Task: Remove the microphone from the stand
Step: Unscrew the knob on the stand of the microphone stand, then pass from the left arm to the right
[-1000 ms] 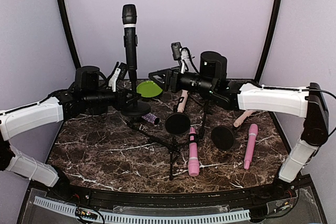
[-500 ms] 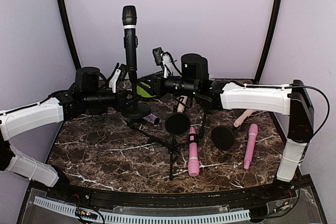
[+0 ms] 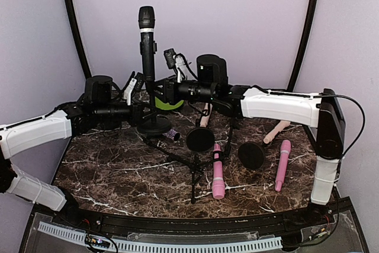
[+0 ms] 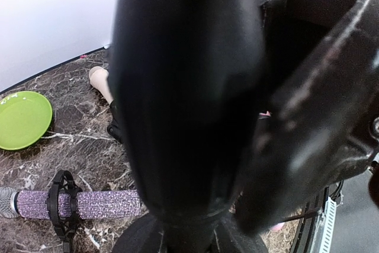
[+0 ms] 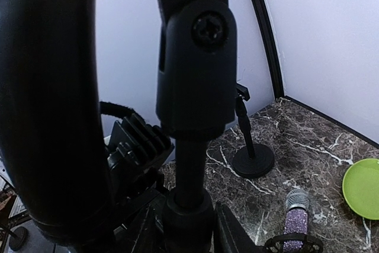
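Because the black microphone (image 3: pixel 146 39) stands upright in the clip of its round-based stand (image 3: pixel 156 125) left of the desk's centre, the two arms meet it from opposite sides and at different heights. The left pincer (image 3: pixel 143 109) comes in low and is narrowed onto the stand's post just above the base. In its wrist view the black post fills the frame with a finger pressed against it — a hold that looks meant to pin the stand down so it cannot lift or tip. The right pincer (image 3: pixel 156 91) reaches across higher up, at the clip joint beneath the microphone's handle. Its wrist view shows that joint and its screw close by the fingers, but whether the jaws have closed on anything I cannot tell. The microphone is seated in the clip, so the removal itself is not yet done. A green plate (image 3: pixel 170 102) lies just behind, and a purple glitter microphone (image 3: pixel 170 134) lies on the desk beside the base — near enough that a slipping stand could knock it.
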Controlling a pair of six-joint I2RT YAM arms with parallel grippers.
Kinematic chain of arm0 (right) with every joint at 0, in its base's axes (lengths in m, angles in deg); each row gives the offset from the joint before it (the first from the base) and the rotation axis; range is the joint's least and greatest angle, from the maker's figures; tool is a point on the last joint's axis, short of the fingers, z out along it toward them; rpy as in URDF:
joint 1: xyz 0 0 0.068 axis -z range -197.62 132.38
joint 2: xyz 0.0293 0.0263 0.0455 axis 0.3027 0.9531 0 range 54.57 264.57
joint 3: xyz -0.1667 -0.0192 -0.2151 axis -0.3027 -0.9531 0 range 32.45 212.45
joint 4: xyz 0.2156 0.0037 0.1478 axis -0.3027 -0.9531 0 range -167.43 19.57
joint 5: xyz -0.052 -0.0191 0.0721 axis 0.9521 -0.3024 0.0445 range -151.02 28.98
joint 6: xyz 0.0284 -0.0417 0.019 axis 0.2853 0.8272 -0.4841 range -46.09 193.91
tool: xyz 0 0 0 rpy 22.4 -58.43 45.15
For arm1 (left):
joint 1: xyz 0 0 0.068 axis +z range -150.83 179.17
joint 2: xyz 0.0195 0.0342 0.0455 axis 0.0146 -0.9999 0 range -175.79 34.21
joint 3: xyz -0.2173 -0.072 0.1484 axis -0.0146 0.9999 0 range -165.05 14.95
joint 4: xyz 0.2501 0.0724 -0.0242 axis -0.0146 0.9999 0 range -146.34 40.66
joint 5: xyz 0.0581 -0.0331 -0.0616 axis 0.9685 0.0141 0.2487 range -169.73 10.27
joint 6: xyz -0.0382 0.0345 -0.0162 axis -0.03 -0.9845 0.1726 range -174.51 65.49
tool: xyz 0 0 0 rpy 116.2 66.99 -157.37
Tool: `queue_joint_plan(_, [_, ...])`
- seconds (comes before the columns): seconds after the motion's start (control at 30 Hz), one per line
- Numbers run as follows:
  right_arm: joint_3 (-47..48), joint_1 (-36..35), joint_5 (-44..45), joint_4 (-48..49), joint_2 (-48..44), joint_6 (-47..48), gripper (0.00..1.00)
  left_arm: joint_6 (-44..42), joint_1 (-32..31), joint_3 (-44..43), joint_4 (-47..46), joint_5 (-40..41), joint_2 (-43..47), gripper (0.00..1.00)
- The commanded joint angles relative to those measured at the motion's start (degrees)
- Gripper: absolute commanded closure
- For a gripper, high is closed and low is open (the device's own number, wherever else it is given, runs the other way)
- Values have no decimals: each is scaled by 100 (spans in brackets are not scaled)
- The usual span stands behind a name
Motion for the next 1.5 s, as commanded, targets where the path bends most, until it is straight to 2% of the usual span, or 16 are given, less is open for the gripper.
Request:
queue_joint_plan(0.0, [269, -19, -144, 24, 149, 53, 69, -13, -27, -40, -663, -343, 199, 100])
queue_joint_plan(0.3, [-105, 205, -758, 574, -100, -277, 96, -37, -27, -31, -864, -880, 235, 100])
queue_joint_plan(0.4, [-482, 396, -1404, 1158, -333, -566, 98, -53, -28, 2, -1029, -1204, 291, 100])
queue_joint_plan(0.5, [-681, 558, -2391, 1584, -518, -816, 98, -30, -28, 28, -1321, -1988, 332, 100])
queue_joint_plan(0.63, [-747, 612, -3149, 1521, -796, -746, 100, 292, -27, 120, -2024, -3183, 311, 100])
queue_joint_plan(0.77, [-738, 619, -3650, 1331, -1022, -724, 100, 451, -25, 89, -2202, -3644, 246, 100])
queue_joint_plan(0.9, [-811, 629, -3410, 799, -1198, -361, 85, 398, -25, 107, -2169, -3553, 290, 100])
queue_joint_plan(1.0, [-1011, 692, -3008, 692, -1331, -241, 60, 198, -27, 113, -2010, -3301, 388, 100])
queue_joint_plan(1.07, [-1185, 767, -2707, 768, -1424, -304, 44, 15, -28, 113, -1714, -2721, 465, 100])
queue_joint_plan(1.17, [-1483, 884, -2178, 861, -1596, -392, 27, -264, -25, 116, -1408, -2066, 591, 100])
queue_joint_plan(1.3, [-1715, 952, -1312, 785, -1810, -346, 16, -474, -36, 164, -1094, -926, 744, 100])
queue_joint_plan(1.47, [-1498, 813, -115, 373, -1861, -263, 11, -505, -54, -52, -202, 1032, 535, 100])
